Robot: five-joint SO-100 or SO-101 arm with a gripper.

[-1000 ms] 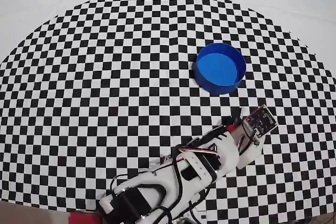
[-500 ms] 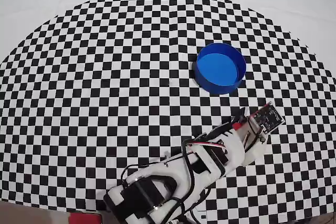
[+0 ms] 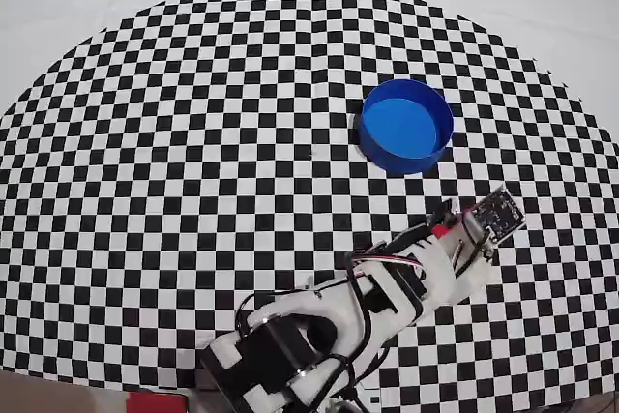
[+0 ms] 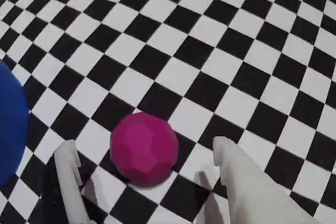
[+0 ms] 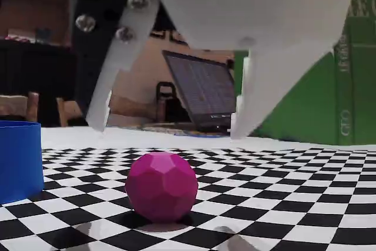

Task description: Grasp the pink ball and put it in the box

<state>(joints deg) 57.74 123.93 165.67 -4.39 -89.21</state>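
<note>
Low in the wrist view, the pink ball [image 4: 144, 148] rests on the checkered mat [image 4: 210, 40], a faceted magenta sphere sitting between the two white fingers of the gripper [image 4: 142, 150]. The fingers stand wide apart, one at the lower left of the frame and one at the lower right, with clear mat showing on both sides of the ball, so neither touches it. A curved blue edge of the box [image 4: 11, 124] fills the left border of that frame.

In the fixed view the ball [image 5: 161, 186] lies on the mat at lower centre, and the gripper [image 5: 167, 127] hangs above it, fingertips higher than the ball's top and spread to either side. The box [image 5: 20, 160] stands at the left edge, apart from the ball.

In the overhead view the round blue box [image 3: 406, 127] sits right of centre on the black-and-white mat [image 3: 193, 142]. The white arm [image 3: 387, 292] reaches from the bottom edge toward the right, ending below the box; the ball is hidden beneath it.
</note>
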